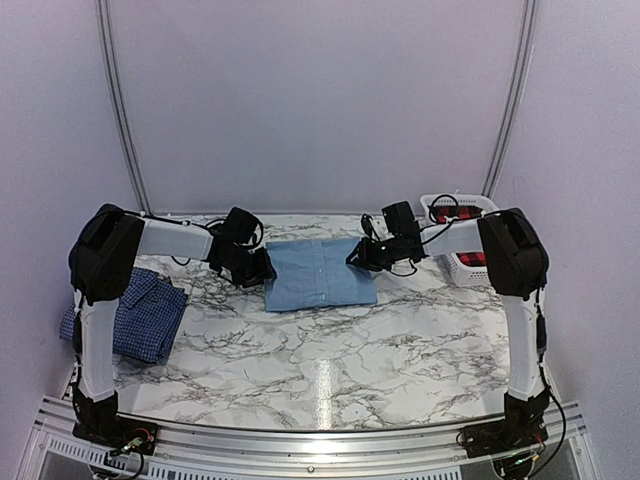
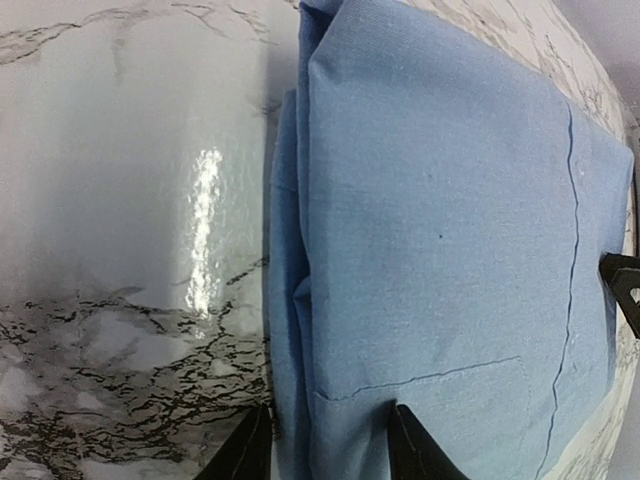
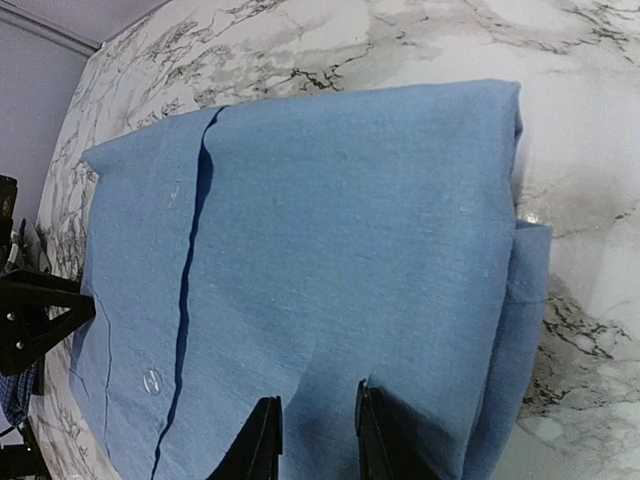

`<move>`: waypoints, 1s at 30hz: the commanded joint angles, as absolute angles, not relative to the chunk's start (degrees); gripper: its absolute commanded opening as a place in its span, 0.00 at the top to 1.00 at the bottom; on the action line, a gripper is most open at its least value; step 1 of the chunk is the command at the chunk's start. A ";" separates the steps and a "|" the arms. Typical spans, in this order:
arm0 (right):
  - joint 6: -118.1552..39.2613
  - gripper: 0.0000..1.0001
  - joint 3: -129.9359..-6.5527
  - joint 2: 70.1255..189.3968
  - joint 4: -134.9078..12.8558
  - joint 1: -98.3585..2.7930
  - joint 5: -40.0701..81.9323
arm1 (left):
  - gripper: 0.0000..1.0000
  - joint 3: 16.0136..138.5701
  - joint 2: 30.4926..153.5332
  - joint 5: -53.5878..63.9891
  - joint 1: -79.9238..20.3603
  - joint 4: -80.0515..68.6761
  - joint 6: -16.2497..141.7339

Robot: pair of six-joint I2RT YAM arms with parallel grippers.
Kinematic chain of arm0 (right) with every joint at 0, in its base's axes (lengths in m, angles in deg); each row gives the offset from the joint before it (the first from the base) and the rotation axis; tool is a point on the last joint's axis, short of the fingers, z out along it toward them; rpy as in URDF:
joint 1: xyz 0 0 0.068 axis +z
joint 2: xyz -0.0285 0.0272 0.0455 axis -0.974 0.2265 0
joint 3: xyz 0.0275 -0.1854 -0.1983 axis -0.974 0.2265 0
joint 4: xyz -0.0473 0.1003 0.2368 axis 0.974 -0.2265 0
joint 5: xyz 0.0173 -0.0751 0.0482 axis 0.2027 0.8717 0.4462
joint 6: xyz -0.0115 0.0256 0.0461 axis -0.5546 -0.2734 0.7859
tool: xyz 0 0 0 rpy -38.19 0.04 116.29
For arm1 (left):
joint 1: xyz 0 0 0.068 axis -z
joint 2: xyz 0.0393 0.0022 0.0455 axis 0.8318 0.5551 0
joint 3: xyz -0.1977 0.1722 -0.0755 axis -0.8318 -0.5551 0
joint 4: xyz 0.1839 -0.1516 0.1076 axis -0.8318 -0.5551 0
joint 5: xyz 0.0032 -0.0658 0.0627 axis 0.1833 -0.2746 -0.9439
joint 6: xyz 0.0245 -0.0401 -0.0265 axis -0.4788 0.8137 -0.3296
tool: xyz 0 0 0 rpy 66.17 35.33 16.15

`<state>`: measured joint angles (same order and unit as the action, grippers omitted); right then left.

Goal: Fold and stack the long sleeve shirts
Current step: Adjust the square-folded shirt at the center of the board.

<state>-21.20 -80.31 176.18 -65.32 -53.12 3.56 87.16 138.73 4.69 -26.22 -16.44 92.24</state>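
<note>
The shirt (image 1: 320,273) lying centre is a plain light blue, with slightly darker blue seams. The other shirt (image 1: 140,310) is dark blue with a fine white check. The table (image 1: 330,370) is glossy white marble, veined grey and black; the basket (image 1: 452,268) is white.

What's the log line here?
blue shirt: folded, centre | left gripper: at its left edge, grip unclear | right gripper: at its right edge, grip unclear | checked shirt: aside, left

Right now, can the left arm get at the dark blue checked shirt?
Probably yes. The checked shirt lies uncovered at the left edge of the table, beside that arm's own base. But the left gripper is busy at the light blue shirt, cloth between its fingers; it must leave that first.
</note>
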 commanded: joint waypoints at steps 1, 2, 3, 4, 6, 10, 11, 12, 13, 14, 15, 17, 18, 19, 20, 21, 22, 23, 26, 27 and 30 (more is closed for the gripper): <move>-21.54 0.74 -79.63 175.34 -65.26 -53.53 3.92 | 0.57 88.23 141.06 -0.55 -25.79 -24.29 90.71; -21.64 0.74 -79.62 175.11 -65.26 -53.54 3.88 | 0.57 88.65 141.35 -1.19 -25.57 -24.68 90.47; -21.73 0.74 -79.70 174.95 -65.37 -53.53 3.90 | 0.57 89.14 141.66 -1.54 -25.34 -25.27 90.38; -21.82 0.74 -79.71 174.78 -65.43 -53.54 3.84 | 0.56 89.53 142.08 -1.98 -25.15 -25.68 90.34; -22.10 0.74 -79.79 174.36 -65.59 -53.55 3.72 | 0.56 90.49 142.93 -2.68 -24.73 -26.76 90.36; -22.62 0.74 -79.48 172.94 -65.88 -53.54 3.61 | 0.57 93.08 145.47 -5.30 -23.38 -28.75 90.49; -22.82 0.74 -79.33 172.58 -65.88 -53.49 3.73 | 0.57 93.81 146.13 -5.90 -23.11 -29.33 90.61; -23.00 0.74 -79.21 172.11 -66.01 -53.53 3.90 | 0.57 94.41 146.75 -6.27 -22.72 -29.92 90.83; -23.10 0.74 -78.99 171.77 -65.98 -53.55 3.96 | 0.58 94.84 147.30 -6.55 -22.45 -30.34 91.08; -23.15 0.74 -78.82 171.43 -66.00 -53.53 3.96 | 0.60 95.12 147.72 -6.84 -22.25 -30.56 91.36; -23.30 0.74 -78.57 171.12 -65.93 -53.53 3.98 | 0.62 95.27 148.04 -7.08 -22.12 -30.78 91.60; -23.41 0.74 -77.93 170.42 -65.69 -53.53 3.98 | 0.68 95.38 148.39 -7.02 -22.08 -30.86 92.33; -23.49 0.74 -77.56 170.03 -65.56 -53.49 3.97 | 0.71 95.39 148.44 -6.75 -22.01 -30.82 92.55; -23.50 0.74 -77.18 169.71 -65.46 -53.45 4.01 | 0.75 95.51 148.40 -6.48 -22.00 -30.82 92.78; -23.54 0.74 -76.90 169.42 -65.37 -53.44 4.11 | 0.78 95.67 148.36 -6.08 -22.00 -30.85 92.93; -23.58 0.74 -76.73 169.25 -65.50 -53.45 4.44 | 0.82 95.92 148.23 -5.61 -22.00 -30.70 93.04; -23.75 0.74 -76.60 169.14 -65.79 -53.46 4.87 | 0.87 96.18 148.04 -5.15 -22.00 -30.46 93.02; -24.02 0.74 -76.44 168.99 -66.01 -53.44 5.37 | 0.91 96.44 147.82 -4.71 -22.04 -30.20 92.93; -24.39 0.74 -75.67 168.38 -66.59 -53.45 7.43 | 1.00 96.79 146.52 -3.72 -22.09 -29.36 92.68; -24.58 0.74 -75.40 168.20 -66.85 -53.47 8.46 | 1.00 96.75 145.92 -3.64 -22.17 -29.30 92.46; -24.65 0.73 -74.29 167.66 -67.48 -53.24 10.75 | 1.00 96.05 143.35 -3.59 -22.42 -28.98 91.44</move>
<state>-23.63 -75.20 170.28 -65.93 -53.14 6.70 97.22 144.33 -5.26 -22.37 -23.98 92.70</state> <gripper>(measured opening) 0.262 0.018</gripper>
